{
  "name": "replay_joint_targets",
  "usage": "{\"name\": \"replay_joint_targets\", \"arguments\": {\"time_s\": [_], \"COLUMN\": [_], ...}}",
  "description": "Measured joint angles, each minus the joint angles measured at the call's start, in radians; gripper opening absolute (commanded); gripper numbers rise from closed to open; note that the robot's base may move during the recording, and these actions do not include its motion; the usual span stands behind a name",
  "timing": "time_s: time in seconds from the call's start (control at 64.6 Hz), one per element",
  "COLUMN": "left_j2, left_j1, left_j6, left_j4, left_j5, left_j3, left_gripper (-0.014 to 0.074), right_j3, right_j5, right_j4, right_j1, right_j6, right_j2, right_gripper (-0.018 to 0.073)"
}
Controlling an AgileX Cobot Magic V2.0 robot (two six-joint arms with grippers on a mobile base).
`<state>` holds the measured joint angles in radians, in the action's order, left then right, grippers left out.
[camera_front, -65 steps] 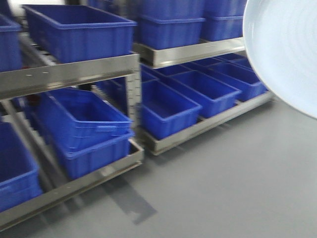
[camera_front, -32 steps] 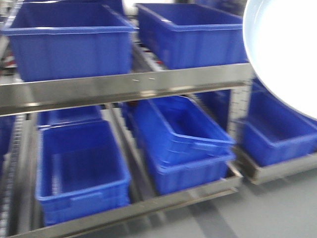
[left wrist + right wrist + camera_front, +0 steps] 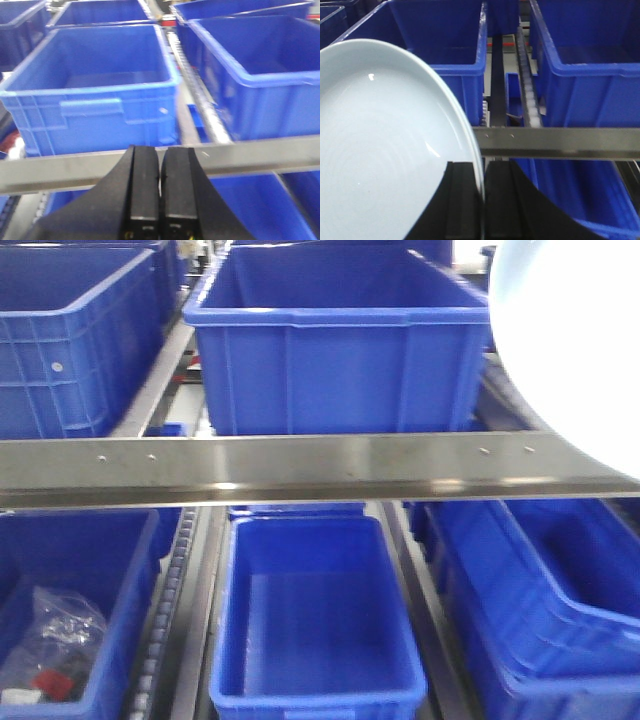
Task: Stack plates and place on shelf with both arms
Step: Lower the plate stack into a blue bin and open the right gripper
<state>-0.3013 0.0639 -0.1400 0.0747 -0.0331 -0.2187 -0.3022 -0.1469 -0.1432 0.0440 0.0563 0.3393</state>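
Note:
A pale blue-white glossy plate (image 3: 572, 340) fills the upper right corner of the front view, held up in front of the shelf. In the right wrist view the same plate (image 3: 385, 140) stands on edge at the left, and my right gripper (image 3: 482, 167) is shut on its rim. My left gripper (image 3: 160, 150) is shut with nothing in it, facing the steel shelf rail (image 3: 260, 155). I cannot tell whether a second plate lies against the held one.
A steel shelf rail (image 3: 300, 468) crosses the front view. A large blue bin (image 3: 335, 340) sits above it and another blue bin (image 3: 315, 610) below. The lower left bin holds a plastic bag (image 3: 60, 625). More blue bins (image 3: 580, 75) flank a roller track.
The front view has swung along the rack and closed in, now facing the shelf rail square on. The plate stays in the upper right corner.

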Motion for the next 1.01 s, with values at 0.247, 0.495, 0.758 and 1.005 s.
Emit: {"name": "replay_joint_targets", "arguments": {"time_s": [0.247, 0.495, 0.758, 1.005], "left_j2": [0.000, 0.000, 0.000, 0.000], "left_j1": [0.000, 0.000, 0.000, 0.000], "left_j6": [0.000, 0.000, 0.000, 0.000], "left_j4": [0.000, 0.000, 0.000, 0.000], "left_j5": [0.000, 0.000, 0.000, 0.000], "left_j3": [0.000, 0.000, 0.000, 0.000], "left_gripper": [0.0082, 0.0082, 0.0082, 0.0082], "right_j3": [0.000, 0.000, 0.000, 0.000], "right_j5": [0.000, 0.000, 0.000, 0.000], "right_j4": [0.000, 0.000, 0.000, 0.000], "right_j1": [0.000, 0.000, 0.000, 0.000], "right_j6": [0.000, 0.000, 0.000, 0.000], "right_j2": [0.000, 0.000, 0.000, 0.000], "right_gripper": [0.0058, 0.0058, 0.0058, 0.0058]}}
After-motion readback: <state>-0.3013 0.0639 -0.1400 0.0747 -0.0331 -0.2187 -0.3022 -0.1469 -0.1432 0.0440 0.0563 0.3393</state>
